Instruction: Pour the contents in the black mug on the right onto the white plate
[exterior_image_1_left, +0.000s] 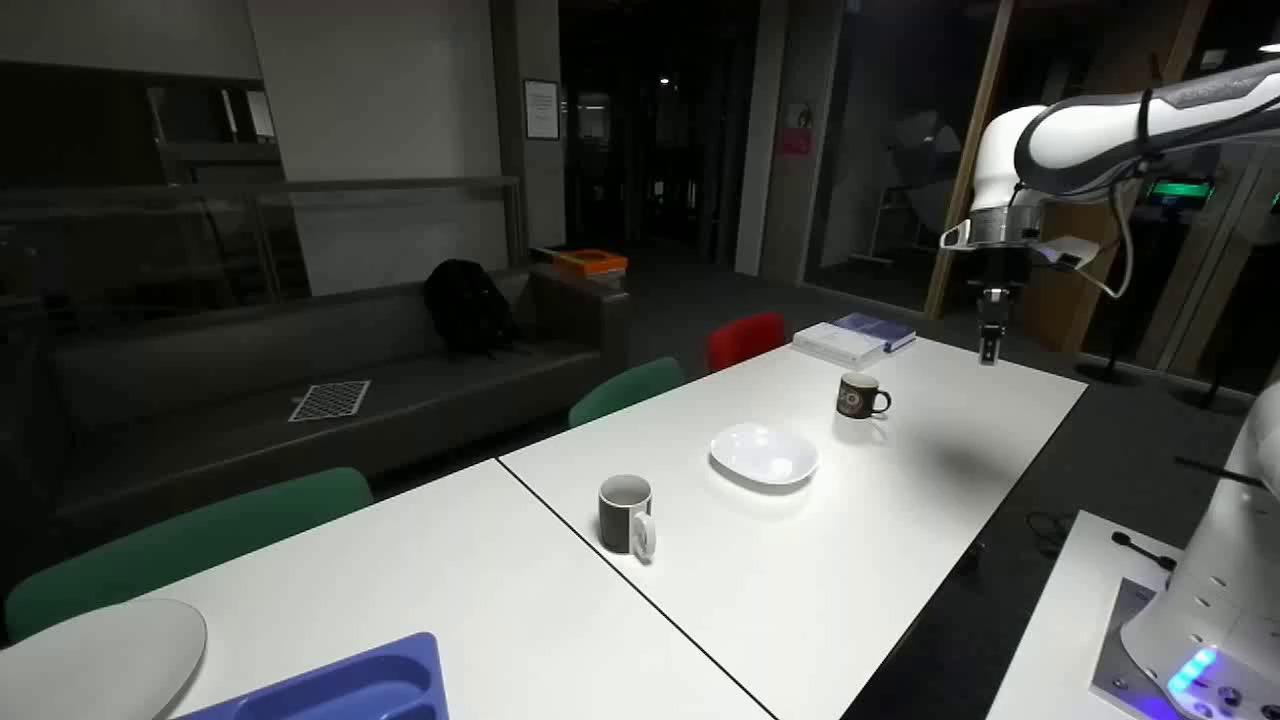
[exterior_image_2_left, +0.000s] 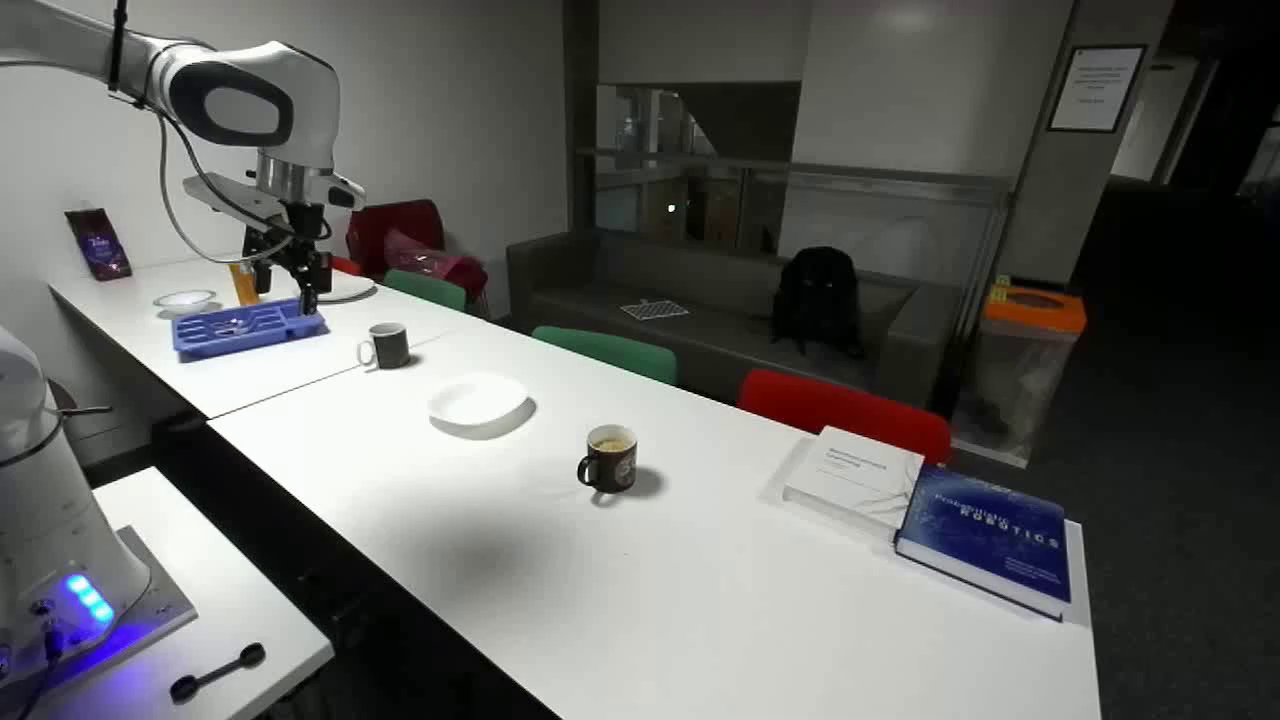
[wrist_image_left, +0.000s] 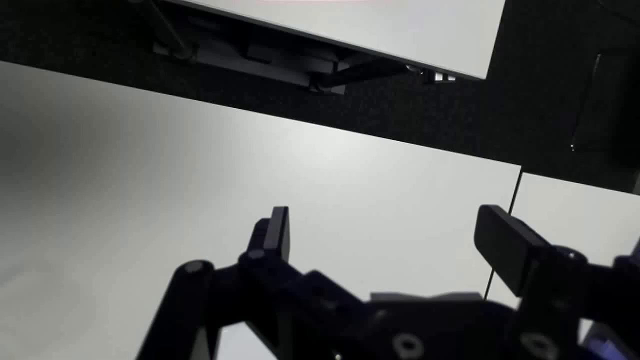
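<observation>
"How does the end effector (wrist_image_left: 385, 232) look from your end?"

"Spread wide. In my wrist view the pads (wrist_image_left: 505, 245) stand well apart, with the tabletop (wrist_image_left: 390, 195) showing between them. I have it hanging in the air, well away from the black mug (exterior_image_2_left: 612, 468)."

"And the mug itself, what do you read?"

"I see it upright on the tabletop in both exterior views. In an exterior view I can look down past its pale rim (a lucky angle for me), and the contents (exterior_image_2_left: 611, 444), tan-yellowish, sit inside."

"Where do you find the white plate (exterior_image_2_left: 478, 400)?"

"Near the black mug but apart from it, on the same tabletop. On the plate's opposite side I pick out a greyer mug (exterior_image_2_left: 392, 346) with a white handle, also upright."

"Anything else in your view?"

"I count a white book (exterior_image_2_left: 850, 470) and a blue book (exterior_image_2_left: 985, 530) side by side near the end of the tabletop. Past the greyer mug lies a blue tray (exterior_image_2_left: 250, 343), and off the tabletop I see a black backpack (exterior_image_2_left: 820, 300) on a sofa (exterior_image_2_left: 700, 280)."
</observation>
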